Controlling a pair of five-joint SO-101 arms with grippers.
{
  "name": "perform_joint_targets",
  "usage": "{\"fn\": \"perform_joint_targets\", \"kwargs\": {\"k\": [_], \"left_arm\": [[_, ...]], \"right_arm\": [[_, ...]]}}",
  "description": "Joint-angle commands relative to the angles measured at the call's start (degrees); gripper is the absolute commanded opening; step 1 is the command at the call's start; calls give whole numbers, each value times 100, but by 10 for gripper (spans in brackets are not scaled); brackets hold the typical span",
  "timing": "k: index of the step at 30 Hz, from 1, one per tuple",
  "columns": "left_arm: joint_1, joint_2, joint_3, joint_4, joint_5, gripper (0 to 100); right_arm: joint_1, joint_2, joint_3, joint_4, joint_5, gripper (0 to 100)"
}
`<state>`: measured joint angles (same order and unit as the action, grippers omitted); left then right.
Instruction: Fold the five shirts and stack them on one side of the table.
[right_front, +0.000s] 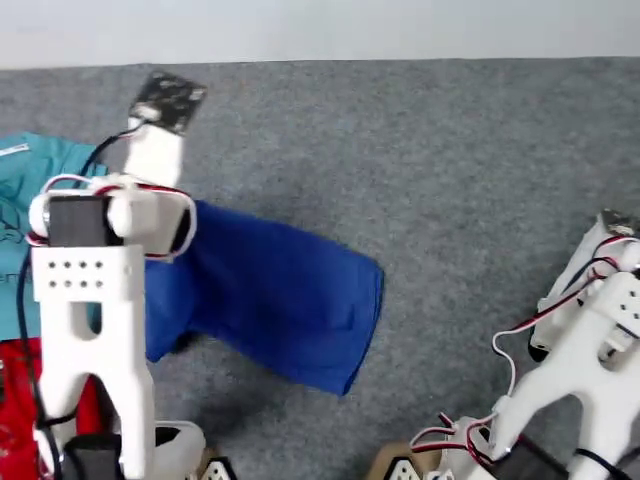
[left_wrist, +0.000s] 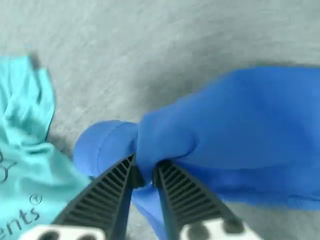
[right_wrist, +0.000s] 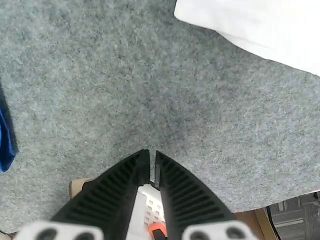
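Step in hand, I judge: folding the blue shirt (right_front: 270, 300), which lies mid-mat (right_front: 480, 150) with the teal shirt (right_front: 30, 190) beside it. My left gripper (left_wrist: 145, 172) pinches a bunched blue edge. My right gripper (right_wrist: 152, 156) hangs over bare mat, fingers nearly touching and empty. Next I'd carry the pinched edge across and lay it flat, clear of the teal shirt.

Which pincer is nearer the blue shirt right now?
Left. The left pincer is clamped on a bunched fold of the blue shirt; the right pincer hangs shut over grey mat, apart from the shirt's edge.
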<state>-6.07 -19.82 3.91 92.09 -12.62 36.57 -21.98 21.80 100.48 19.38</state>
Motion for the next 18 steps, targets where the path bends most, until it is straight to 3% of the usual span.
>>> {"fn": "perform_joint_targets", "kwargs": {"k": [1, 6, 9, 12, 18], "left_arm": [[-431, 132, 365, -651, 35, 2], [-738, 826, 637, -1266, 62, 2], [-1037, 1398, 593, -1477, 70, 4], [-1345, 1802, 585, -1503, 35, 21], [-1662, 1908, 514, -1407, 18, 197]], "right_arm": [[-66, -207, -44, 215, 26, 32], [-92, -215, -53, 215, 26, 32], [-470, -215, -62, 215, 44, 32], [-1244, -215, -62, 215, 44, 32], [-3424, -189, -62, 215, 44, 32]]}}
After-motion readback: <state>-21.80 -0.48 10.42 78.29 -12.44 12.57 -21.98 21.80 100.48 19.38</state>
